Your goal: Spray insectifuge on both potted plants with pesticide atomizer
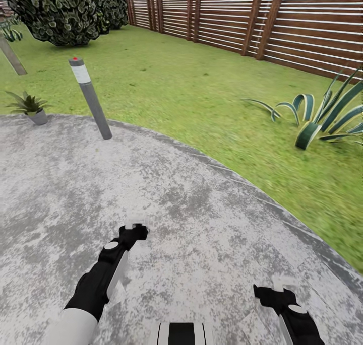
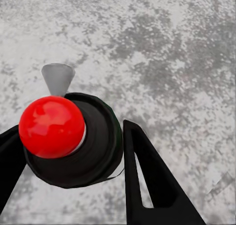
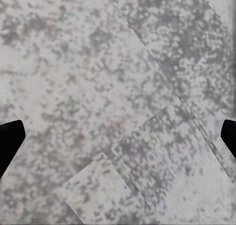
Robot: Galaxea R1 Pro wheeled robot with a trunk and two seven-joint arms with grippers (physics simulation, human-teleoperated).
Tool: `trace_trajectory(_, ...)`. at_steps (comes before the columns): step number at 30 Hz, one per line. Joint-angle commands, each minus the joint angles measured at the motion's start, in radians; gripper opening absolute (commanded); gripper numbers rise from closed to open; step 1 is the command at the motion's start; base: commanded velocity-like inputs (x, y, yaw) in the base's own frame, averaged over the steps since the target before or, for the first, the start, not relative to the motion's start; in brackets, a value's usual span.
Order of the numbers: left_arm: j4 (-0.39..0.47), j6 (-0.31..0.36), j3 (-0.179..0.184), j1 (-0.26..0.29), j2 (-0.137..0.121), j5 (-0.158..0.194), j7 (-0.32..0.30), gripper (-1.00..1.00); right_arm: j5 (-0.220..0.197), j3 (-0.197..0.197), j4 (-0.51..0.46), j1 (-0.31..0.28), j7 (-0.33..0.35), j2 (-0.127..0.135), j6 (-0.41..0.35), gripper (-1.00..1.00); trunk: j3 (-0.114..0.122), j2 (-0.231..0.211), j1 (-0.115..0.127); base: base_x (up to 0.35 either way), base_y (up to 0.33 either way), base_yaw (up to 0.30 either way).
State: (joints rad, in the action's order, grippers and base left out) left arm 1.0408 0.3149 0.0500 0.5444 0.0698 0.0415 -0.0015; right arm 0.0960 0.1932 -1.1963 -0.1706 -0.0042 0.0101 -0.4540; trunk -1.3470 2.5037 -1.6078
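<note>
left tool gripping pesticide atomizer, upright, red top facing wrist camera

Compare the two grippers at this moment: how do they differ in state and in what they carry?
The left gripper is shut on the pesticide atomizer, whose red top sits between its fingers; the right gripper holds nothing. The left fingers sit close around the bottle, while the right fingers are spread wide apart. Both hang low over the grey stone patio.
</note>
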Motion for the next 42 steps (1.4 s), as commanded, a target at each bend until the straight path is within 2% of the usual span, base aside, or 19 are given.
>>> trace_trajectory(1,0.005,0.028,0.000,0.000,-0.009,0.005,0.000,-1.00,0.010,0.000,-0.002,0.000,0.000,0.000,-0.006,1.00,0.003,0.000,0.001,0.000,0.000,0.000)
trace_trajectory(5,0.008,0.047,0.001,0.000,-0.018,0.006,0.000,-1.00,0.010,0.001,-0.002,0.000,0.000,0.001,-0.006,1.00,0.019,-0.001,0.002,0.000,0.000,0.000)
trace_trajectory(17,0.009,0.053,0.002,0.000,-0.019,0.007,0.000,-1.00,0.010,0.001,-0.005,0.000,0.000,0.001,-0.006,1.00,0.065,-0.004,0.008,0.000,0.000,0.000)
trace_trajectory(35,0.008,0.058,0.002,0.000,-0.018,0.008,0.000,-1.00,0.010,0.002,-0.006,0.000,0.001,0.001,-0.011,1.00,0.122,-0.130,0.077,0.000,0.000,0.000)
trace_trajectory(42,0.008,0.113,0.001,0.000,-0.018,0.008,0.000,-1.00,0.010,0.002,-0.006,0.000,0.001,0.001,-0.011,1.00,0.143,-0.179,0.104,0.000,0.000,0.000)
